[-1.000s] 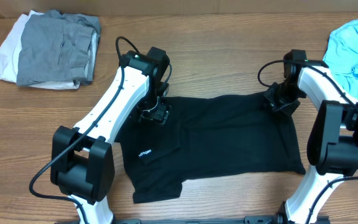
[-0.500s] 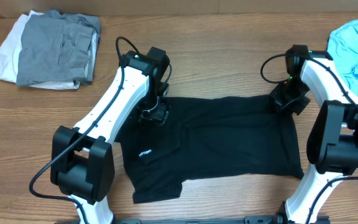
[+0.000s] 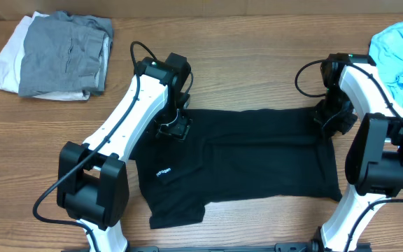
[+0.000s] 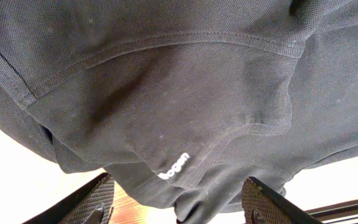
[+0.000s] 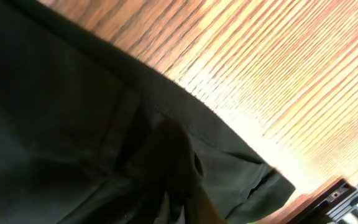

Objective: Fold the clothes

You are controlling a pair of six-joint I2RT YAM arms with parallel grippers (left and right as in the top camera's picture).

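Robot lab bench: wood-grain table point(image 3: 257, 70), black-white arm point(image 3: 135, 105), folded clothes pile point(image 3: 54, 56).

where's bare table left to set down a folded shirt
Bare table lies beyond the black shirt, between the left arm and right arm, and left of the shirt, in front of the grey and white pile. Crowded far right: the light blue garment.

garments – four countable.
black shirt point(image 3: 257, 161) – one.
white logo point(image 3: 162, 173) on it – one.
light blue garment point(image 3: 401, 56) – one, far right.
grey garment point(image 3: 61, 52) – one, far left.
white garment point(image 3: 2, 66) – one, under grey; further layers there cannot tell.
arms – two: left arm point(image 3: 128, 115), right arm point(image 3: 369, 91).
grippers – two: left gripper point(image 3: 173, 128), right gripper point(image 3: 331, 117).
bench point(image 3: 257, 77) – one.
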